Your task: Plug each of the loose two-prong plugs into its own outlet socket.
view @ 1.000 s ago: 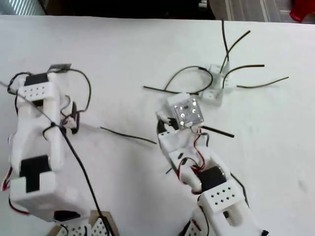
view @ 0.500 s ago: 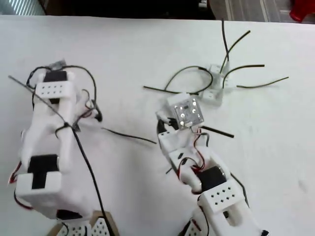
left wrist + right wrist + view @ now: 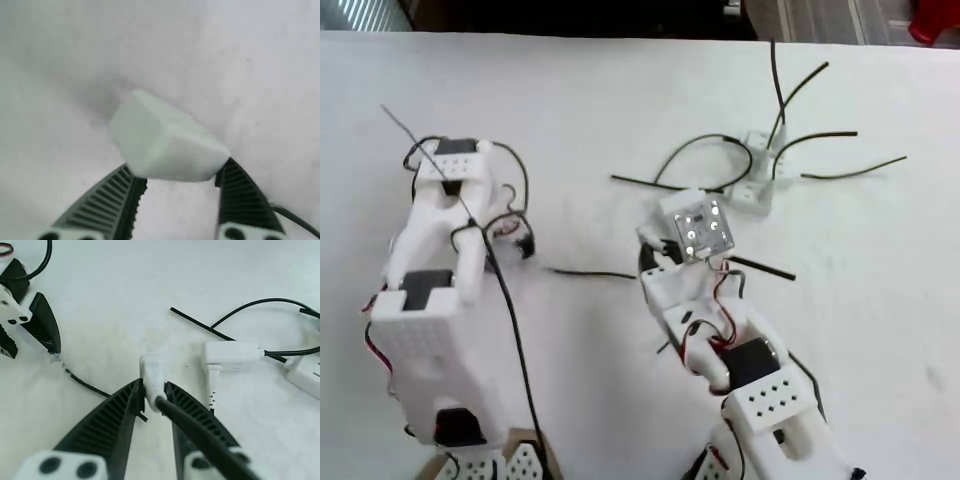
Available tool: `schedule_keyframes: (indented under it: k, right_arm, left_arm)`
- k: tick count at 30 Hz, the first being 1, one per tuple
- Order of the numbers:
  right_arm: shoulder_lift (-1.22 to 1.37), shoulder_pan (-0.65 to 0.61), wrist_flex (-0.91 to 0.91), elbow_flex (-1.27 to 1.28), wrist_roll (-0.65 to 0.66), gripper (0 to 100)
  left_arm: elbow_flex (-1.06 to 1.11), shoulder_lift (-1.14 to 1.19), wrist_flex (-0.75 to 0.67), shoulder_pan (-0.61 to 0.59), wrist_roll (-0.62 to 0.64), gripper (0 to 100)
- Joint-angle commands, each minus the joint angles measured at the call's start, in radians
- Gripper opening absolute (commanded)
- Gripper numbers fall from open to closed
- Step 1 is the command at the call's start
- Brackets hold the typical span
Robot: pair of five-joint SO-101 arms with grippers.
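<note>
The left arm has swung inward across the bench [image 3: 570, 90], carrying the left tool [image 3: 523, 240] toward the middle. The black cord [image 3: 590, 273] trailing from it has slid along and now lies flatter. The right arm has not moved. The left tool's jaws pinch a white plug [image 3: 165, 145] at their tips, so that plug looks on its way, though still well apart from the outlet block [image 3: 757, 165]. The right tool [image 3: 154, 389] is pressed on a second plug [image 3: 151, 371], near the block.

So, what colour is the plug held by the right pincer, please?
The plug is white, clearest in the right wrist view.
</note>
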Motion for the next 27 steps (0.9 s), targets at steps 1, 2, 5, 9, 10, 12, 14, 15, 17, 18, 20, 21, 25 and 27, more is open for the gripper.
schedule_keyframes:
  k: [1,2,5,9,10,12,14,15,17,18,20,21,25,27]
  right_arm:
    - [-0.013,0.016,-0.021,-0.008,-0.003,1.7]
    - [-0.013,0.016,-0.021,-0.008,-0.003,1.7]
    - [-0.013,0.016,-0.021,-0.008,-0.003,1.7]
    - [-0.013,0.016,-0.021,-0.008,-0.003,1.7]
    - [-0.013,0.016,-0.021,-0.008,-0.003,1.7]
    - [-0.013,0.016,-0.021,-0.008,-0.003,1.7]
    - [-0.013,0.016,-0.021,-0.008,-0.003,1.7]
    - [-0.013,0.016,-0.021,-0.008,-0.003,1.7]
    - [-0.013,0.016,-0.021,-0.008,-0.003,1.7]
    - [-0.013,0.016,-0.021,-0.008,-0.003,1.7]
    - [-0.013,0.016,-0.021,-0.008,-0.003,1.7]
    - [-0.013,0.016,-0.021,-0.008,-0.003,1.7]
    - [-0.013,0.016,-0.021,-0.008,-0.003,1.7]
    - [-0.013,0.016,-0.021,-0.008,-0.003,1.7]
  left_arm:
    - [-0.084,0.027,0.018,0.007,0.005,10]
    - [-0.100,0.036,0.025,0.008,-0.021,7]
    - [-0.140,0.054,0.060,0.008,-0.157,2]
    - [-0.190,0.053,0.147,0.005,-0.262,2]
    - [-0.207,0.053,0.170,0.007,-0.292,2]
    - [-0.239,0.053,0.206,0.010,-0.328,2]
    - [-0.273,0.053,0.229,0.012,-0.358,2]
    - [-0.290,0.051,0.238,0.015,-0.382,2]
    - [-0.315,0.051,0.262,0.027,-0.460,2]
    - [-0.318,0.050,0.270,0.038,-0.500,2]
    - [-0.315,0.044,0.273,0.051,-0.575,2]
    - [-0.308,0.038,0.272,0.054,-0.611,2]
    - [-0.292,-0.015,0.272,0.067,-0.753,2]
    - [-0.285,-0.051,0.270,0.067,-0.839,2]
